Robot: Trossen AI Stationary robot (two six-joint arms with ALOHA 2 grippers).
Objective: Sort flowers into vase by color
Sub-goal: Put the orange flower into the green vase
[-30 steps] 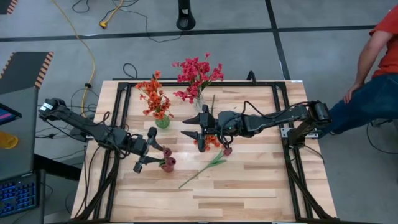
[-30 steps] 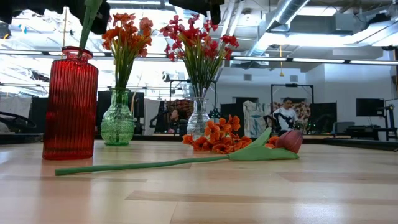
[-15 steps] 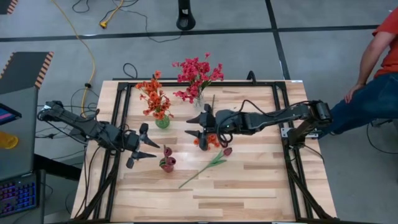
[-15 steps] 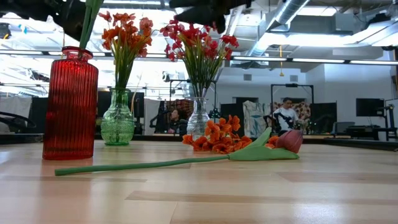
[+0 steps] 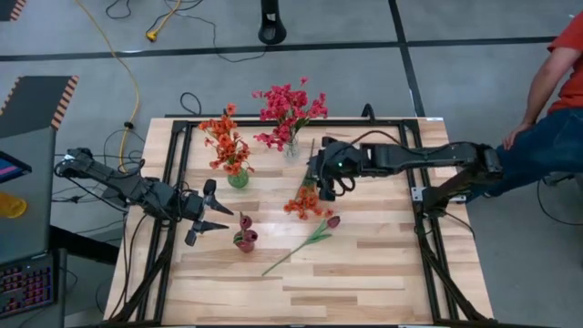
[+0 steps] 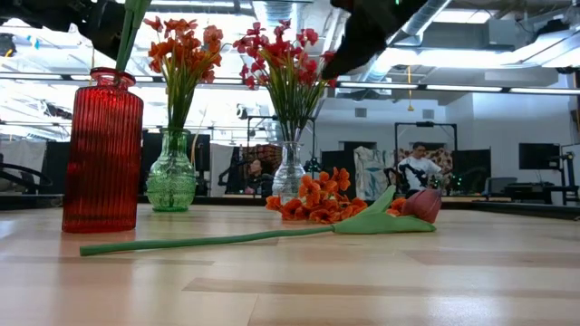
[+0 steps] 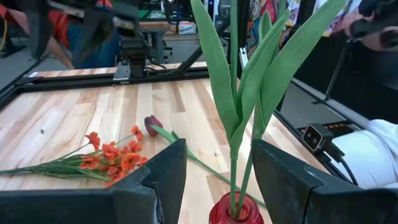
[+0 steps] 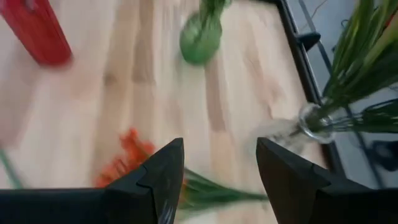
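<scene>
A red ribbed vase (image 5: 244,240) holds dark red tulips with long green leaves (image 7: 239,93). My left gripper (image 5: 221,217) hovers open just left of it, its fingers on either side of the vase mouth (image 7: 235,211) in the left wrist view without touching it. An orange spray (image 5: 304,202) and one tulip (image 5: 314,239) lie flat on the table. My right gripper (image 5: 319,185) hangs open above the stem end of the orange spray (image 8: 124,163). A green vase (image 5: 238,179) holds orange sprays, and a clear vase (image 5: 291,150) holds pink-red sprays.
The three vases stand in the table's left and far middle part (image 6: 102,154) (image 6: 171,179) (image 6: 289,172). A black frame (image 5: 410,196) runs along the table's edges. A person (image 5: 557,100) sits beyond the right edge. Bare wood lies toward the near edge.
My left gripper has drawn back from the red vase toward the table's left edge, and the tulips have stayed in the vase. My right gripper has pulled away from over the orange spray toward the right and far side, sinking and tipping its fingers downward. The spray has not moved.
</scene>
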